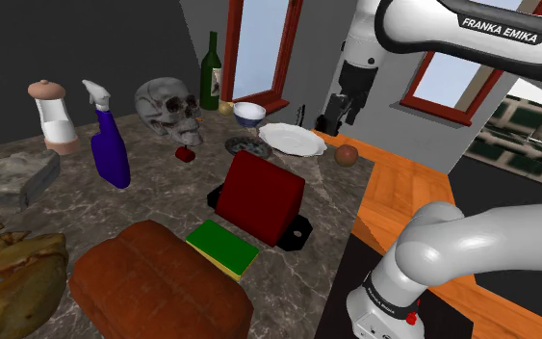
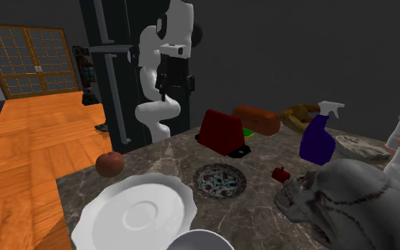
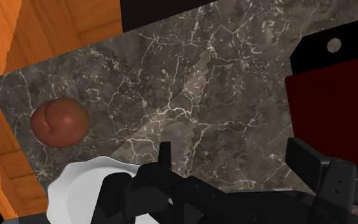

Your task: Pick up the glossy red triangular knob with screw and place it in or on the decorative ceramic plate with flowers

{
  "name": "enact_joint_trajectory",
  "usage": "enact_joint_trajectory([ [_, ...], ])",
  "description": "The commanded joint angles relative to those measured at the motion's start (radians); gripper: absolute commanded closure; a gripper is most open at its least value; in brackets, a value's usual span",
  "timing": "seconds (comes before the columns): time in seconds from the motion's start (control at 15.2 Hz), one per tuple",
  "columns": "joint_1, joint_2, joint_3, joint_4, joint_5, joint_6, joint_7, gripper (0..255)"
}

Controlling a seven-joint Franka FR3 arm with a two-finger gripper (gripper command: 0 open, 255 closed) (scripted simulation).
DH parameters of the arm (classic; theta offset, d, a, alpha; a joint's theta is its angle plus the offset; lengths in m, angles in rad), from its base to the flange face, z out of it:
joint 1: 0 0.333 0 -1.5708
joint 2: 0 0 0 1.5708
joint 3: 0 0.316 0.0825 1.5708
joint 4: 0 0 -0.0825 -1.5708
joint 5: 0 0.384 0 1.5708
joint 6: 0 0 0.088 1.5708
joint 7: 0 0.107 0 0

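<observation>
The small glossy red knob [image 1: 184, 152] [image 2: 281, 174] with its dark screw lies on the marble counter beside the skull. The patterned flower plate [image 1: 245, 144] [image 2: 219, 180] lies flat a short way from it, next to a white scalloped plate. My black gripper [image 1: 331, 122] [image 2: 167, 88] [image 3: 234, 159] hangs open above the counter's edge, well above and apart from both. Nothing is between its fingers [image 3: 165, 158]. In the wrist view, marble shows under it.
A big dark red wedge on a black base [image 1: 259, 197] [image 2: 223, 131] [image 3: 333, 108] stands mid-counter. A white scalloped plate [image 1: 293, 140] [image 3: 82, 184] and a brown ball [image 1: 347, 154] [image 3: 59, 123] lie below the gripper. Skull [image 1: 167, 106], purple spray bottle [image 1: 110, 144], bowl [image 1: 249, 113], green bottle [image 1: 211, 67].
</observation>
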Motion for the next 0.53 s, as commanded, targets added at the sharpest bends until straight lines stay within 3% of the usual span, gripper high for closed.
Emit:
enact_joint_trajectory([
  [0.0, 0.0, 0.0, 0.0, 0.0, 0.0, 0.0, 0.0, 0],
  [0.46, 0.014, 0.208, 0.088, 0.054, 0.027, 0.148, 0.095, 0],
])
